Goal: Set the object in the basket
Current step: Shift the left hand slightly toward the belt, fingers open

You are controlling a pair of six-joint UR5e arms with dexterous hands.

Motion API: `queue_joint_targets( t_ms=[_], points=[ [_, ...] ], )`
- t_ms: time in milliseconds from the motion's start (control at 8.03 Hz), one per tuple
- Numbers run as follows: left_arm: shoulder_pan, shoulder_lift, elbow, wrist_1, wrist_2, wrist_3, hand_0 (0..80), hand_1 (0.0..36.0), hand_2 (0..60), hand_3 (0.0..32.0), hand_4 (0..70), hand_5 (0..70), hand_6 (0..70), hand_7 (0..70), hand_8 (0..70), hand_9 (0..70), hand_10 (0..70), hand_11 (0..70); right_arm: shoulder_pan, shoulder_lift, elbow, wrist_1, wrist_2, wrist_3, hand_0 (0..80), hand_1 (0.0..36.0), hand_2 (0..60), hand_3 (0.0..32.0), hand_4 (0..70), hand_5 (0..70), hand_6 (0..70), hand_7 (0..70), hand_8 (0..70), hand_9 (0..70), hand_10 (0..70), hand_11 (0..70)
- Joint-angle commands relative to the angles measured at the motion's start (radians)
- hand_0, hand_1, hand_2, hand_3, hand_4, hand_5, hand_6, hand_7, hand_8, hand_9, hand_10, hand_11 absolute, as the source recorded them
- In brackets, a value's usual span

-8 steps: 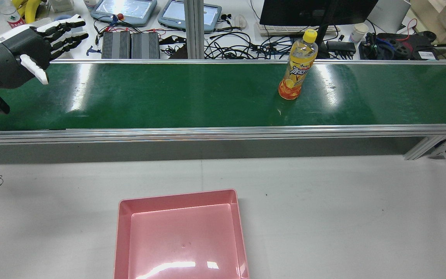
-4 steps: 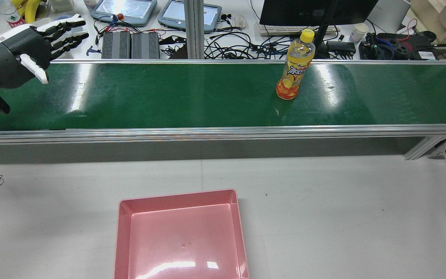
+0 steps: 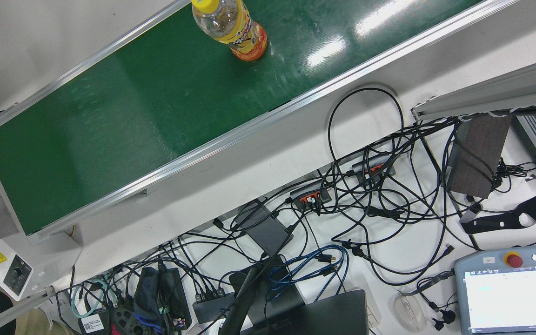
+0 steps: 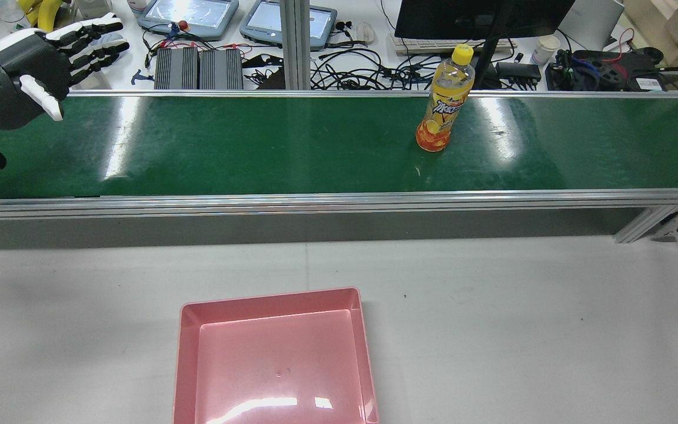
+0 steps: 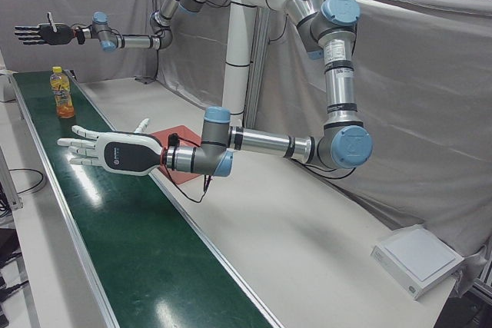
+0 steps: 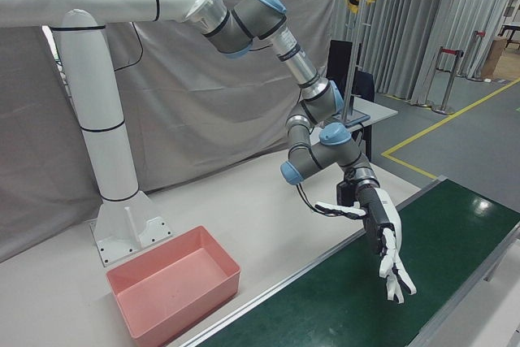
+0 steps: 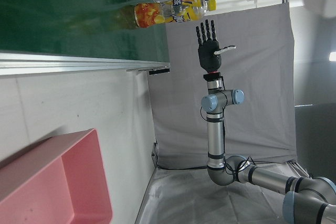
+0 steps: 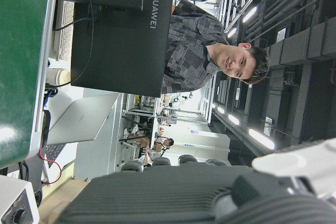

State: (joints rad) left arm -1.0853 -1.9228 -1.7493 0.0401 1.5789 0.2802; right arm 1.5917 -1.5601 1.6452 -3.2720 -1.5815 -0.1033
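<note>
Front view: the bottle (image 3: pixel 237 30) stands upright on the green belt (image 3: pixel 133 107) at top centre. Rear view: it is right of centre, the pink basket (image 4: pixel 268 299) is empty at the bottom, and the left hand (image 4: pixel 18 76) is flat and splayed at upper left. Left-front view: the right hand (image 5: pixel 38 34) is spread and empty at upper left. Left hand view: the bottle sits along the top edge.

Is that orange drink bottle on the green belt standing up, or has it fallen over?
Standing up. The bottle rests on its base on the green belt, yellow cap on top; the left-front view shows it upright too.
</note>
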Motion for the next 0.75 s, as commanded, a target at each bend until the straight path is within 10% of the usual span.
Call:
queue_joint_targets(
  t_ms=[0,623],
  points=[
    [0.010,0.005,-0.024,0.023,-0.002,-0.007,60.3,2.6,0.0,1.8,12.6,16.5,0.5,1.0,9.1,12.4,2.6,5.1,-0.002,0.000,-0.008,0.000,0.000,-0.001,0.0,0.0,0.0,0.0,0.0,0.0,0.0,0.0,0.0,0.0,0.0,0.0],
    [0.013,0.005,-0.024,0.024,-0.002,-0.004,60.0,2.6,0.0,1.6,12.5,17.3,0.5,0.9,8.7,11.8,2.3,4.7,-0.002,0.000,-0.004,0.000,0.000,0.001,0.0,0.0,0.0,0.0,0.0,0.0,0.0,0.0,0.0,0.0,0.0,0.0]
  ],
)
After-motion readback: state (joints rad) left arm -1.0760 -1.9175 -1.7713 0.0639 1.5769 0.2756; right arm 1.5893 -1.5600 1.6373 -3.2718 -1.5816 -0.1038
